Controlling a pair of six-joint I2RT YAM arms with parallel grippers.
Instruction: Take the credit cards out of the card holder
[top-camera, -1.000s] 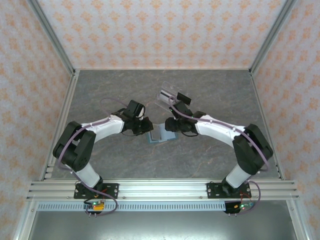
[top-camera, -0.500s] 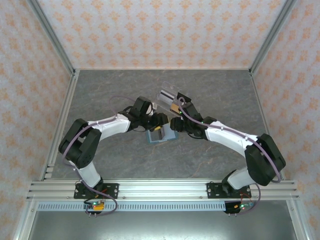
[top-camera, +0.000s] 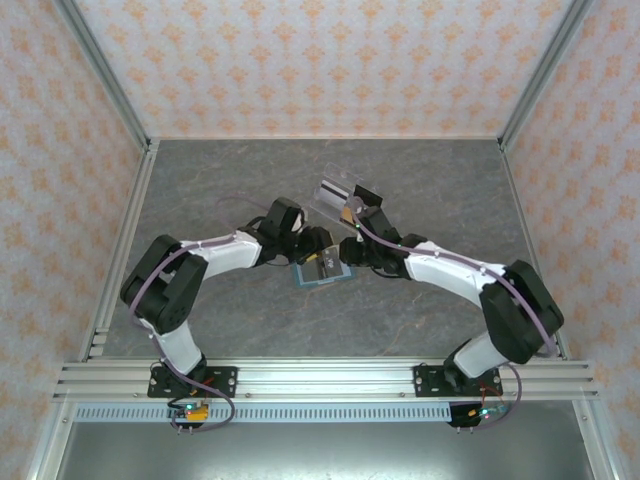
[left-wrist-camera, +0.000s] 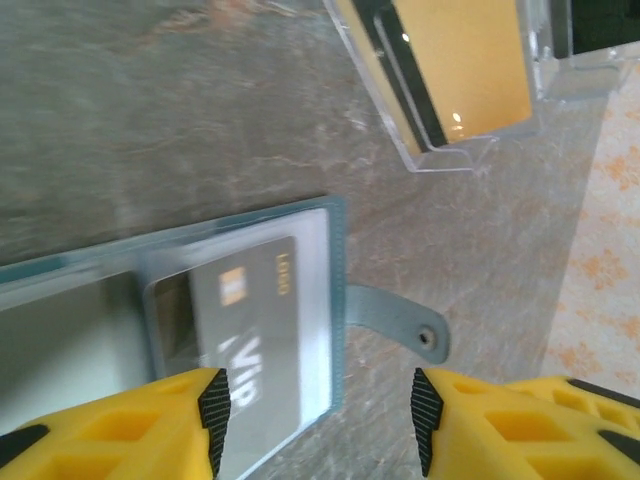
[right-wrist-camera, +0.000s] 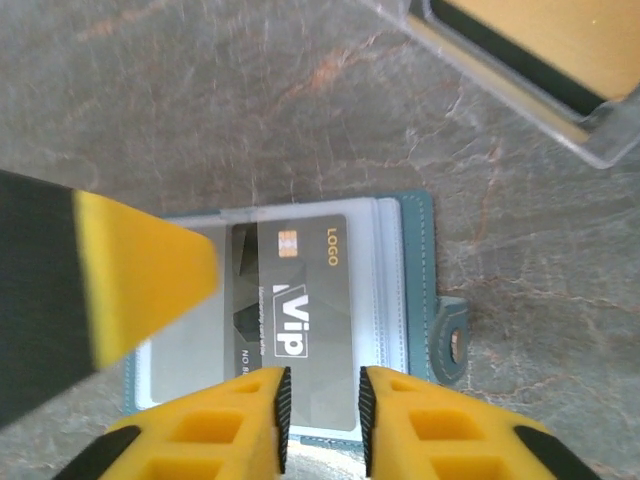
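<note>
Right claw: your yellow-fingered right claw (right-wrist-camera: 322, 400) sits at the bottom centre of the right wrist view. Its jaws are narrow with a slim gap, over the lower edge of the dark grey plastic card marked VIP (right-wrist-camera: 300, 320). Nothing looks pinched between them.
Left claw: your left claw (left-wrist-camera: 315, 410) is at the bottom of the left wrist view, jaws wide and empty, straddling the holder's corner. In the right wrist view one of its fingers (right-wrist-camera: 140, 290) lies over the holder's left page; you cannot tell whether it presses down.
Card holder: the small teal-blue bifold card holder (right-wrist-camera: 424, 270) lies open and flat on the grey marbled worktop (right-wrist-camera: 200, 110), at the centre of the right wrist view. Its strap with the snap (right-wrist-camera: 452, 345) sticks out to the right.
Card: it sits in the clear sleeve of the right page, slightly skewed. You cannot tell whether its edge is free of the sleeve.
Step in hand: most likely taking hold of this card's edge to draw it out.
How to do it well: pin the left page firmly first, since the holder looks light enough to slide or lift. Catch the card alone, not the sleeve film. Pull straight along the sleeve's opening, slowly.
Risk: the card looks thin and slick, so a shallow pinch may slip.
Nearby: the clear plastic stand holding an orange card (right-wrist-camera: 590, 135) sits at the upper right; keep your wrist off it.
</note>
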